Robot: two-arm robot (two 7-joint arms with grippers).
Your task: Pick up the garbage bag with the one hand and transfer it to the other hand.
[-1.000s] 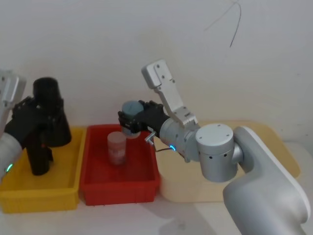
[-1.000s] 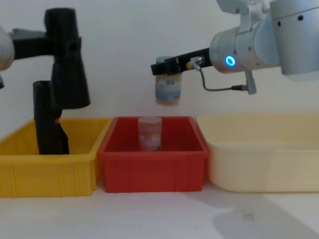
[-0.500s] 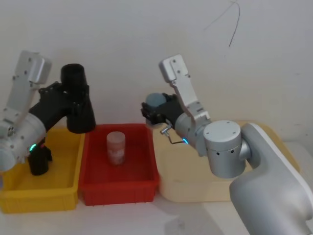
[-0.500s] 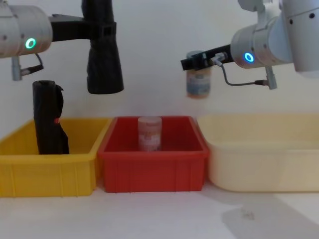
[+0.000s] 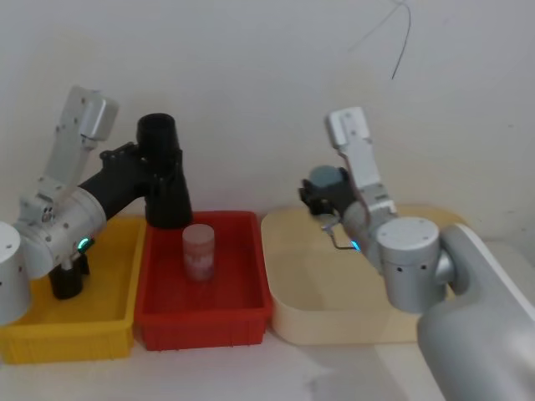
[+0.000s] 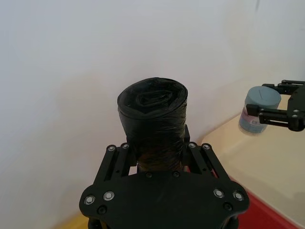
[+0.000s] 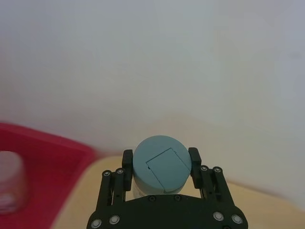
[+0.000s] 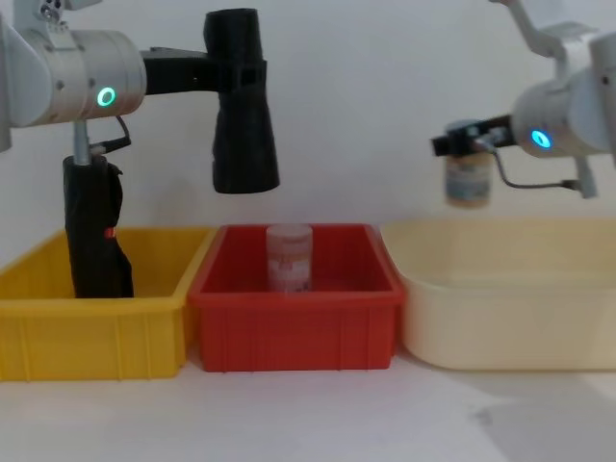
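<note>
Head view, garbage bag (image 5: 163,175): up in the air, roughly upright, above the back of the yellow bin (image 5: 75,342) and the red bin (image 5: 251,313) where they meet.
Head view, left gripper (image 5: 150,170): on the green-lit arm, pinching the garbage bag on its upper part.
Head view, right gripper (image 5: 322,196): on the blue-lit arm, over the back of the cream bin (image 5: 334,322), clamped on a small jar (image 5: 326,178).
Left wrist view, garbage bag (image 6: 152,119): a black roll standing between the left gripper's fingers (image 6: 119,160), pressed from both sides.
Left wrist view, right gripper (image 6: 286,107): farther off, carrying the small jar (image 6: 259,109).
Right wrist view, small jar (image 7: 161,164): blue-grey lid towards us, squeezed between the right gripper's fingers (image 7: 127,164).
Chest view, garbage bag (image 8: 241,106): hanging clear above the red bin's left rim, well apart from the right gripper (image 8: 467,135).
Chest view, black bundle (image 8: 91,231): standing in the yellow bin.
Chest view, pink jar (image 8: 289,258): standing in the red bin.
</note>
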